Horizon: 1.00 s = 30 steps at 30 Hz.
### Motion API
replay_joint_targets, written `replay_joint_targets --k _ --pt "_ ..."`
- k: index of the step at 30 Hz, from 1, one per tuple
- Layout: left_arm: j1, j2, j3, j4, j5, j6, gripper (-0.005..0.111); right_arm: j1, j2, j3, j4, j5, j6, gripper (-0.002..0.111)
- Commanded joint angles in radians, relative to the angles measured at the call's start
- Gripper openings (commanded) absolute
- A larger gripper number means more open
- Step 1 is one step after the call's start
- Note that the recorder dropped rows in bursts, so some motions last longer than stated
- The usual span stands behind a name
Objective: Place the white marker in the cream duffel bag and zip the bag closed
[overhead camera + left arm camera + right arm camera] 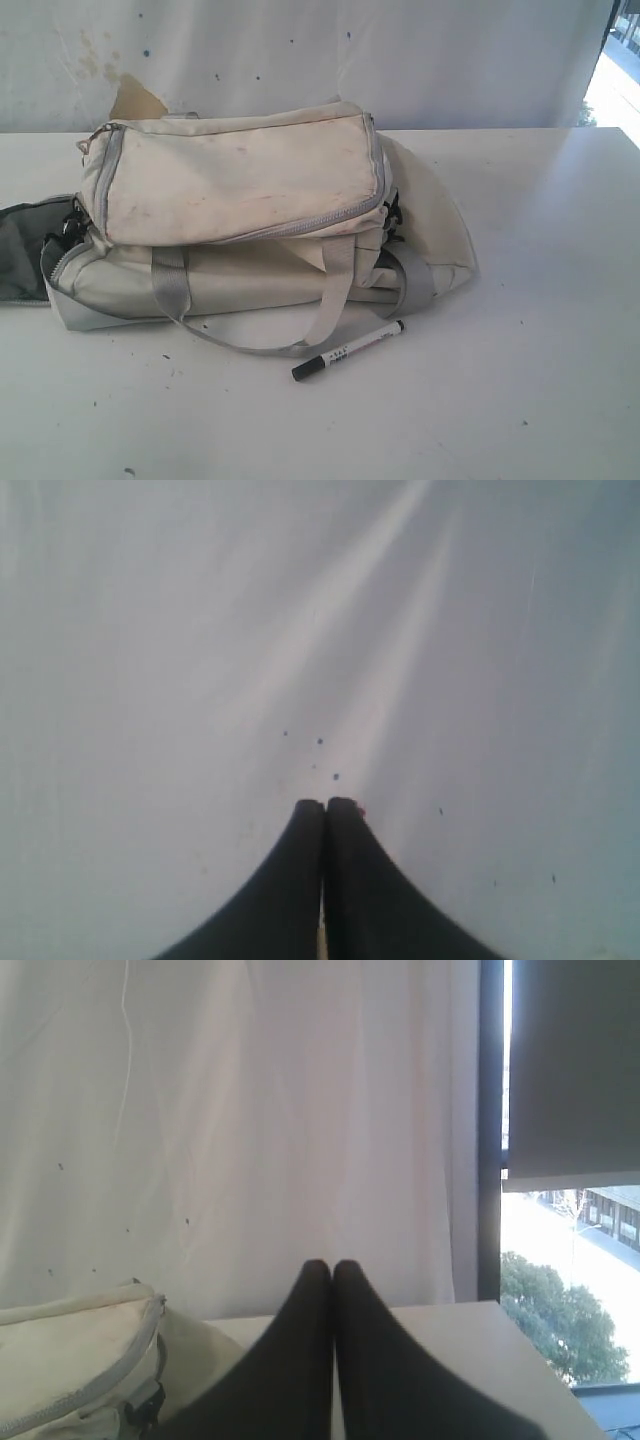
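Observation:
The cream duffel bag (250,215) lies across the middle of the white table, grubby, with grey straps and a grey zipper along its top flap. Just in front of it lies the white marker (348,350), black cap toward the near left. Neither arm shows in the exterior view. My left gripper (326,802) is shut with nothing in it, facing only a white surface. My right gripper (332,1264) is shut and empty too, pointing at the white curtain, with one end of the duffel bag (70,1360) beside it.
The white table (540,300) stretches to the right of the bag. A white curtain (350,50) hangs behind it. A dark grey fabric piece (22,250) lies at the bag's left end. A window (570,1260) shows past the table's far corner.

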State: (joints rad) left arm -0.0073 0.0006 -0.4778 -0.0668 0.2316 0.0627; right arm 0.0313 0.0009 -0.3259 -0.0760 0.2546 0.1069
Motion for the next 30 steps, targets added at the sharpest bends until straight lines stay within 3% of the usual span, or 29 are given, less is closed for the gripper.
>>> replay_joint_targets --k 1,11,25,30 --pt "-0.005 -0.001 -0.011 0.004 -0.073 0.004 0.000 -0.003 -0.001 -0.004 0.001 0.070 0.014 0.000" --pt "-0.005 0.017 -0.013 0.004 -0.102 -0.025 0.000 -0.003 0.118 -0.051 0.023 0.103 0.036 0.000" --pt "-0.005 0.390 -0.013 0.000 -0.168 -0.042 0.000 -0.003 0.566 -0.186 0.036 -0.020 0.029 0.000" --pt "-0.005 0.513 -0.013 0.007 -0.216 -0.042 0.020 0.009 0.683 -0.238 0.043 -0.020 0.029 0.001"
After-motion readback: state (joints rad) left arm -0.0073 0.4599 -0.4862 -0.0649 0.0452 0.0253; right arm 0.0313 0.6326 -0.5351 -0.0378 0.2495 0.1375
